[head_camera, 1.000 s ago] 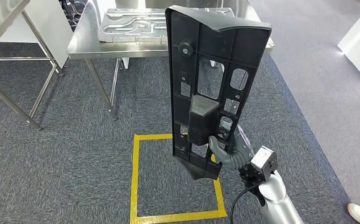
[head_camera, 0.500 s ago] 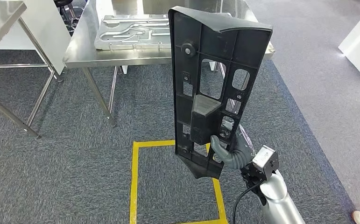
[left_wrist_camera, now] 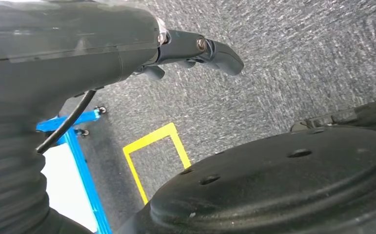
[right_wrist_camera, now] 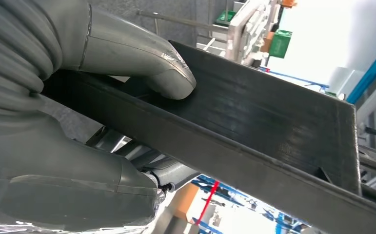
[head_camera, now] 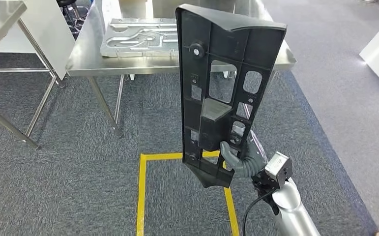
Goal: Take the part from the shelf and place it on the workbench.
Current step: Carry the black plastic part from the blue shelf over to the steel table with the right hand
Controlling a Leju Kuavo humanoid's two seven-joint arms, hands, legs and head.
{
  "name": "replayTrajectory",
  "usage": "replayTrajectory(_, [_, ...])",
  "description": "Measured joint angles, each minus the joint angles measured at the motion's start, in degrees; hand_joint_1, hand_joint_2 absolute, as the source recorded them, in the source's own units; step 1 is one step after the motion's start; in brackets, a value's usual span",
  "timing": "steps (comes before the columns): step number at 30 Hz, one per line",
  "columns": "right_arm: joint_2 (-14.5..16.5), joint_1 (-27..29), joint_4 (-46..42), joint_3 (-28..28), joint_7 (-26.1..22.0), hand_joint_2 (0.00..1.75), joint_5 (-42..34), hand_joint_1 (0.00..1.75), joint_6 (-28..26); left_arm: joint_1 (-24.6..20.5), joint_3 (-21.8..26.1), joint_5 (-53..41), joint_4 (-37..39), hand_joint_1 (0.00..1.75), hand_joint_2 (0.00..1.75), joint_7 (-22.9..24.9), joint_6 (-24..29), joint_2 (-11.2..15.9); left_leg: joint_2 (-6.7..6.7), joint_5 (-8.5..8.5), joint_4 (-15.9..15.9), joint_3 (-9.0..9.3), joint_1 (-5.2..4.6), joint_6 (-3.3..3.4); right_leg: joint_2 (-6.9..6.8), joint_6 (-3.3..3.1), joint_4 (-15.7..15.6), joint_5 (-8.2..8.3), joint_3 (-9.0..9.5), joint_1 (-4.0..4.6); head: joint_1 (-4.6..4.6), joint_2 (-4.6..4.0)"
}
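Before workbench, right hand grips part at btm, long axis upright, left hand holds nothing.

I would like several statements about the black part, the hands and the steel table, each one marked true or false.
1. The right hand holds the black plastic part near its lower end. True.
2. The part lies flat on the steel workbench. False: it is held upright above the carpet.
3. A metal plate lies on the workbench. True.
4. The left hand holds a tool. False: it holds nothing.
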Motion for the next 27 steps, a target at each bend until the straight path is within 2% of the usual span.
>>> replayTrajectory(2, [-0.03, -0.26, 0.15, 0.01, -0.01, 1.75, -0.01, 1.75, 0.04, 0.02, 0.02, 0.05, 0.00, 0.00, 1.75, 0.00, -0.04, 0.04, -0.04, 0.02, 0.68, 0.34, -0.09, -0.68, 0.04, -0.64, -0.65, 0.25, 0.97, -0.31, 0.00, 0.00])
replayTrajectory(4, [-0.05, -0.64, 0.28, 0.02, -0.02, 1.75, -0.02, 1.75, 0.10, 0.01, 0.04, 0.09, 0.00, 0.00, 1.75, -0.01, -0.04, 0.09, -0.06, -1.04, 4.35, -1.03, -0.09, -1.24, 0.03, -1.12, -1.08, -0.13, 2.34, -0.77, -0.02, 0.00])
replayTrajectory(7, [-0.04, -0.96, 0.55, 0.03, -0.03, 1.75, -0.02, 1.75, 0.20, -0.24, 0.18, 0.32, 0.00, 0.00, 1.75, -0.08, -0.05, 0.11, -0.02, -5.08, 14.36, -7.50, 0.19, -1.97, -0.01, -1.46, -1.22, -1.04, 3.44, -0.85, -0.03, 0.00])
replayTrajectory(8, [-0.04, -0.96, 0.70, 0.04, -0.02, 1.75, -0.02, 1.75, 0.24, -0.32, 0.26, 0.37, 0.00, 0.00, 1.75, -0.10, -0.05, 0.11, -0.01, -5.55, 16.06, -9.18, 0.22, -2.16, 0.00, -1.45, -1.21, -1.40, 3.78, -0.84, -0.03, 0.00])
replayTrajectory(9, [-0.04, -0.95, 0.85, 0.04, -0.02, 1.75, -0.02, 1.75, 0.29, -0.38, 0.34, 0.40, 0.00, 0.00, 1.75, -0.11, -0.06, 0.13, 0.00, -4.80, 15.82, -9.86, 0.23, -2.23, 0.03, -1.41, -1.19, -1.77, 4.20, -0.84, -0.03, 0.00])
replayTrajectory(10, [-0.04, -0.96, 0.96, 0.05, -0.02, 1.75, -0.02, 1.75, 0.34, -0.40, 0.40, 0.40, 0.00, 0.00, 1.75, -0.11, -0.07, 0.15, 0.01, -2.77, 13.48, -9.45, 0.23, -2.19, 0.06, -1.33, -1.19, -2.16, 4.74, -0.85, -0.03, 0.00])
replayTrajectory(11, [-0.04, -0.97, 1.02, 0.05, -0.02, 1.75, -0.02, 1.75, 0.39, -0.36, 0.44, 0.40, 0.00, 0.00, 1.75, -0.10, -0.07, 0.19, 0.05, 0.06, 9.63, -8.21, 0.23, -2.07, 0.09, -1.21, -1.19, -2.58, 5.34, -0.85, -0.03, 0.00])
replayTrajectory(12, [-0.04, -1.01, 1.07, 0.05, -0.02, 1.75, -0.02, 1.75, 0.45, -0.32, 0.46, 0.40, 0.00, 0.00, 1.75, -0.09, -0.07, 0.22, 0.10, 2.19, 5.80, -6.89, 0.15, -1.87, 0.13, -1.00, -1.15, -3.01, 5.91, -0.80, -0.03, 0.00])
replayTrajectory(13, [-0.04, -1.08, 1.10, 0.05, -0.03, 1.75, -0.02, 1.75, 0.51, -0.28, 0.47, 0.40, 0.00, 0.00, 1.75, -0.08, -0.07, 0.25, 0.15, 3.14, 2.86, -5.83, 0.03, -1.51, 0.19, -0.73, -1.13, -3.40, 6.28, -0.73, -0.03, 0.00])
replayTrajectory(14, [-0.04, -1.17, 1.14, 0.05, -0.03, 1.75, -0.02, 1.75, 0.56, -0.24, 0.49, 0.40, 0.00, 0.00, 1.75, -0.06, -0.06, 0.25, 0.17, 3.56, 1.15, -5.17, -0.07, -1.12, 0.24, -0.38, -1.18, -3.76, 6.46, -0.68, -0.03, 0.00])
replayTrajectory(16, [-0.04, -1.30, 1.25, 0.08, -0.02, 1.75, -0.02, 1.75, 0.66, -0.24, 0.50, 0.40, 0.00, 0.00, 1.75, -0.03, -0.05, 0.25, 0.09, 3.11, 0.43, -4.65, -0.16, -0.17, 0.31, 0.44, -0.72, -3.88, 6.63, -0.55, -0.03, 0.00])
replayTrajectory(18, [-0.04, -1.41, 1.33, 0.11, -0.01, 1.75, -0.02, 1.75, 0.70, -0.20, 0.51, 0.40, 0.00, 0.00, 1.75, -0.01, -0.04, 0.19, -0.01, 3.48, -0.03, -3.74, 0.04, 0.51, 0.22, 1.18, 0.87, -4.11, 6.53, -0.63, -0.02, 0.00])
replayTrajectory(19, [-0.04, -1.52, 1.34, 0.12, -0.02, 1.75, -0.03, 1.75, 0.70, -0.18, 0.51, 0.40, 0.00, 0.00, 1.75, -0.01, -0.04, 0.15, -0.01, 3.38, -0.15, -3.25, 0.15, 0.76, 0.17, 1.50, 2.72, -4.75, 5.66, -0.72, -0.02, 0.00])
replayTrajectory(20, [-0.04, -1.58, 1.35, 0.12, -0.03, 1.75, -0.03, 1.75, 0.69, -0.15, 0.51, 0.40, 0.00, 0.00, 1.75, 0.01, -0.04, 0.11, 0.01, 3.21, -0.25, -2.92, 0.22, 0.92, 0.13, 1.75, 5.57, -5.79, 4.01, -0.87, -0.01, 0.00])
replayTrajectory(22, [-0.03, -1.58, 1.45, 0.16, -0.03, 1.75, -0.03, 1.75, 0.71, -0.11, 0.51, 0.40, 0.00, 0.00, 1.75, 0.02, -0.04, 0.10, -0.02, 2.64, -0.25, -2.50, 0.22, 1.08, 0.11, 2.12, 12.56, -8.55, -0.76, -1.04, -0.01, 0.00])
replayTrajectory(23, [-0.02, -1.51, 1.53, 0.19, -0.02, 1.75, -0.02, 1.75, 0.72, -0.09, 0.51, 0.40, 0.00, 0.00, 1.75, 0.04, -0.04, 0.10, -0.08, 2.31, -0.25, -2.21, 0.21, 1.07, 0.11, 2.25, 14.82, -9.27, -2.75, -1.12, -0.01, 0.00])
replayTrajectory(24, [-0.02, -1.46, 1.61, 0.22, -0.01, 1.75, -0.02, 1.75, 0.72, -0.08, 0.51, 0.40, 0.00, 0.00, 1.75, 0.07, -0.05, 0.10, -0.16, 1.93, -0.24, -1.81, 0.20, 1.04, 0.11, 2.25, 15.32, -8.98, -3.90, -1.15, -0.01, 0.00])
replayTrajectory(25, [-0.02, -1.43, 1.65, 0.24, 0.00, 1.75, -0.02, 1.75, 0.72, -0.06, 0.51, 0.39, 0.00, 0.00, 1.75, 0.12, -0.06, 0.10, -0.23, 1.53, -0.24, -1.26, 0.20, 0.96, 0.11, 2.17, 13.66, -7.37, -3.94, -1.18, -0.01, 0.00])
replayTrajectory(27, [-0.02, -1.46, 1.68, 0.25, 0.00, 1.75, -0.02, 1.75, 0.72, -0.01, 0.51, 0.37, 0.00, 0.00, 1.75, 0.27, -0.07, 0.09, -0.31, 0.59, -0.28, 0.03, 0.20, 0.67, 0.10, 1.59, 6.29, -2.09, -1.76, -1.09, -0.01, 0.00])
